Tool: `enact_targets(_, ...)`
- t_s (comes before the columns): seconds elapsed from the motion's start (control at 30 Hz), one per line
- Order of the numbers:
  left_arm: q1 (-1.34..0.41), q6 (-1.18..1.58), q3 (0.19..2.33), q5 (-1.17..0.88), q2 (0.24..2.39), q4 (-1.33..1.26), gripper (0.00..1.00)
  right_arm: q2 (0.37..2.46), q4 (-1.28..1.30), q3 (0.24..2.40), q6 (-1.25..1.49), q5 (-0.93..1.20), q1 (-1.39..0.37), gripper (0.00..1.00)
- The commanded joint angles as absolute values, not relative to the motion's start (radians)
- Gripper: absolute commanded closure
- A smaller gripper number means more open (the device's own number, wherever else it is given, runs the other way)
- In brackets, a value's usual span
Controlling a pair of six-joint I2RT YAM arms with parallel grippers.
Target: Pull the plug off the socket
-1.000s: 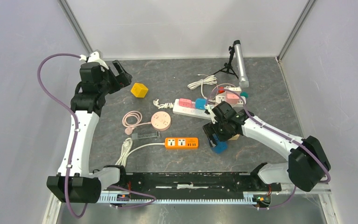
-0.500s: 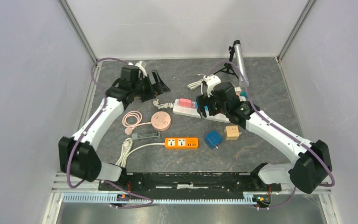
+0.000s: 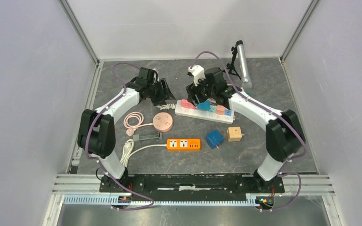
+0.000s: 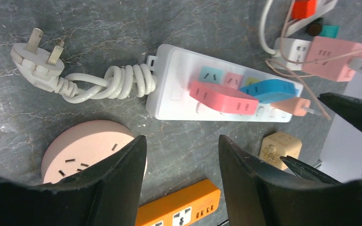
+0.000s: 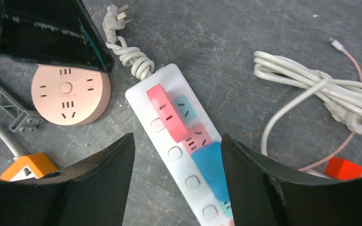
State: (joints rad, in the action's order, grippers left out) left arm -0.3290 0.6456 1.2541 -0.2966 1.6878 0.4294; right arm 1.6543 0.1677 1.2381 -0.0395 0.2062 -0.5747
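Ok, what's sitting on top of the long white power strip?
A flat pink adapter and a blue adapter sit on the long white power strip. The sockets and prongs beneath them are covered.

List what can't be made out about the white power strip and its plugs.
- Plug pins: hidden under the bodies of the pink plug and blue plug in every view, so seating depth is unknown.
- Far end of the white power strip: cut off by the right wrist view's bottom edge.
- Left end of the orange power strip: cut off by the left wrist view's bottom edge and the left end effector.
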Motion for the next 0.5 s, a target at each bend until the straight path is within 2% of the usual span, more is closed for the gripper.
enact_targets(0.0,-0.337,0.614,1.309,-0.342,1.758,0.396,0.37,1.808,0.316,1.451,-0.145,0.314,-0.574,0.27)
enact_targets(0.1,-0.342,0.61,1.328,-0.363,1.814,0.396,0.38,1.903,0.43,1.571,-0.164,0.313,-0.574,0.25)
enact_targets(0.33,-0.351,0.615,1.376,-0.403,1.926,0.396,0.45,1.959,0.39,1.563,-0.193,0.319,-0.575,0.22)
enact_targets(0.47,-0.354,0.602,1.377,-0.404,1.952,0.402,0.47,1.999,0.41,1.572,-0.222,0.359,-0.575,0.25)
